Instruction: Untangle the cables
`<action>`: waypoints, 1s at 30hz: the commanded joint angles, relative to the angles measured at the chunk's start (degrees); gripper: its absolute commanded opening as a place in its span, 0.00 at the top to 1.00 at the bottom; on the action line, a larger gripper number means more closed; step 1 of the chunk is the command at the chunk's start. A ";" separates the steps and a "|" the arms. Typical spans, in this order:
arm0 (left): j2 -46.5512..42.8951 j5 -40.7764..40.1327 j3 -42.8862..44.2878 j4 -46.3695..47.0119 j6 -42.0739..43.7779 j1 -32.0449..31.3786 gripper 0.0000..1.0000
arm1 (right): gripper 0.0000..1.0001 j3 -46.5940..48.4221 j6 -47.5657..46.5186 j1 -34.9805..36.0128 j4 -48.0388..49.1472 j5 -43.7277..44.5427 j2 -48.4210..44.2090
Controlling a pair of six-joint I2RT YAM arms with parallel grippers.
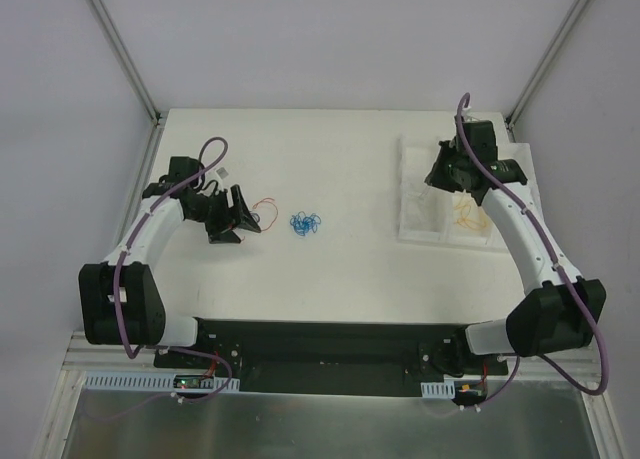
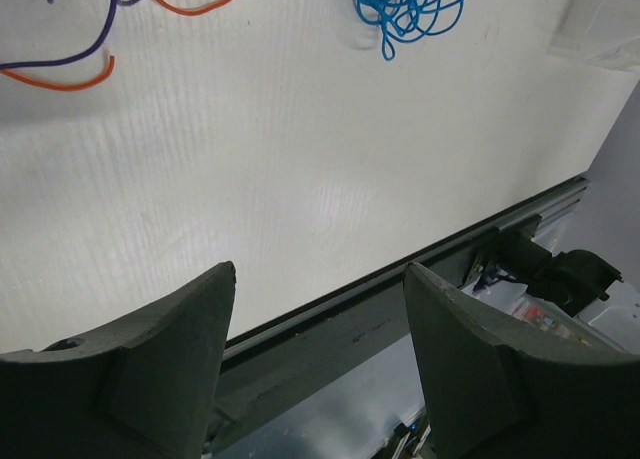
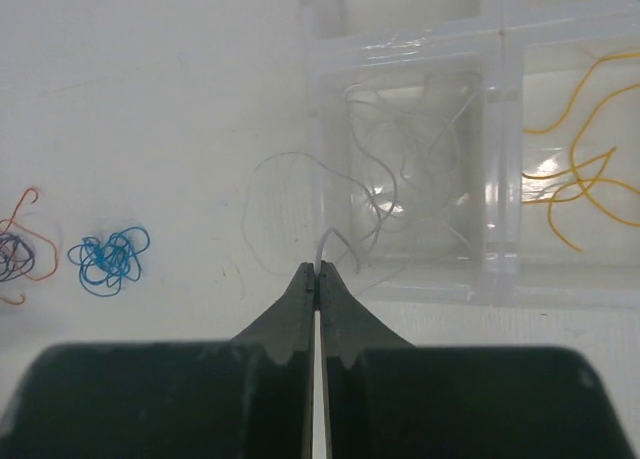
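The left claw (image 1: 234,222) stands apart and empty, low over the surface (image 1: 350,279) — just beside the orange cable (image 1: 265,211), which loops with a dark wire (image 2: 60,61). The knotted blue bundle (image 1: 304,224) lies beyond them toward the robot's right, nearer this arm. The right claw (image 3: 318,269) is pinched on a pale wire (image 3: 340,239) trailing from the clear tray (image 3: 400,49) — yellow cables (image 3: 580,179) fill the next compartment.

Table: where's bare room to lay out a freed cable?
Free: the wide patch between the blue bundle and the clear tray, the whole far strip, and the near strip along the black rail. Crowded: orange and purple cables by the left gripper; right gripper, pinching a pale cable, at the tray.
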 commanded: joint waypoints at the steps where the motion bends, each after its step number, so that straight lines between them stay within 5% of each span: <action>1: -3.13 0.88 -1.86 -0.45 -1.53 -0.51 0.33 | 1.00 1.61 1.01 -2.60 -0.31 5.07 0.05; 13: -1.81 1.14 0.33 -0.54 -2.32 -4.73 0.32 | 1.00 9.26 -4.98 -9.28 -4.72 6.92 -9.35; 23: -0.05 -0.17 2.53 -2.12 -4.09 -9.74 0.24 | 1.00 16.82 -8.66 -11.40 -5.06 5.18 -2.94; 30: -2.25 -2.37 2.88 -4.67 -0.83 -9.74 0.22 | 1.00 10.51 -7.71 -10.26 -4.72 -0.35 -2.67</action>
